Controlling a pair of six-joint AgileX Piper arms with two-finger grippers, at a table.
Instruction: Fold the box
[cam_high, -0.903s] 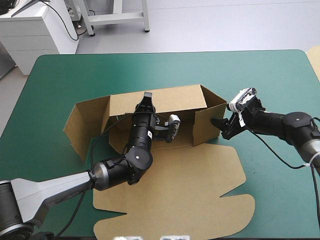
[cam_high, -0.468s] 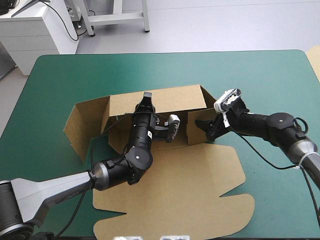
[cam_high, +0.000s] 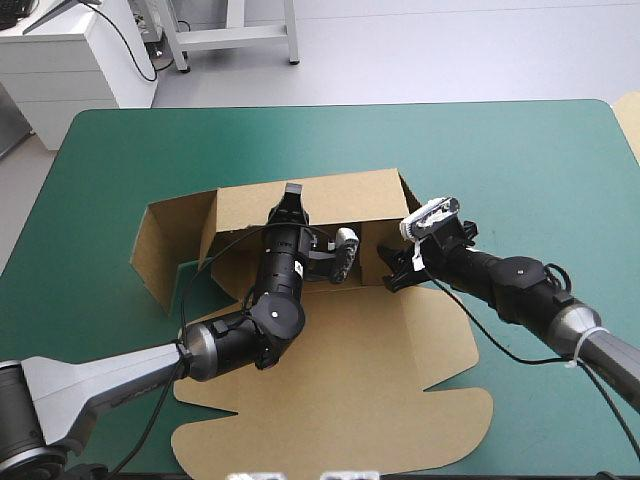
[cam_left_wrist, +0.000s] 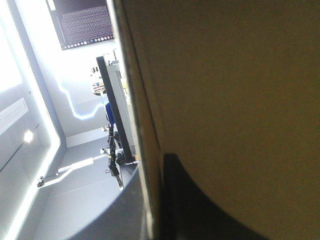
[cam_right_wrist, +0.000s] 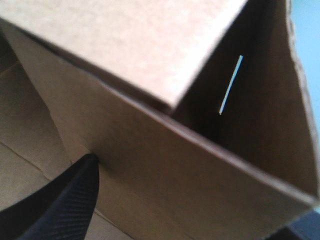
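The brown box (cam_high: 330, 385) lies mid-table with its lid flat toward the near edge and its back wall (cam_high: 340, 205) raised. My left gripper (cam_high: 293, 192) sits at the top of that wall, shut on the box. In the left wrist view the board (cam_left_wrist: 225, 100) fills the space beside a black finger (cam_left_wrist: 175, 205). My right gripper (cam_high: 392, 268) is open, pressed against the right side flap (cam_high: 375, 250), which is swung inward. In the right wrist view this flap (cam_right_wrist: 150, 150) stands between the two fingers (cam_right_wrist: 70, 200). The left side flap (cam_high: 165, 245) stands out to the left.
Bare teal-green cover (cam_high: 520, 160) surrounds the box on the far side and to the right. A pale tan edge (cam_high: 630, 115) shows just past the table's right edge. My right arm (cam_high: 520, 290) crosses the cover from the near right.
My right gripper has moved left and swung the right side flap inward against the back wall. The whole sheet has slid slightly left. The left gripper keeps its hold on the back wall.
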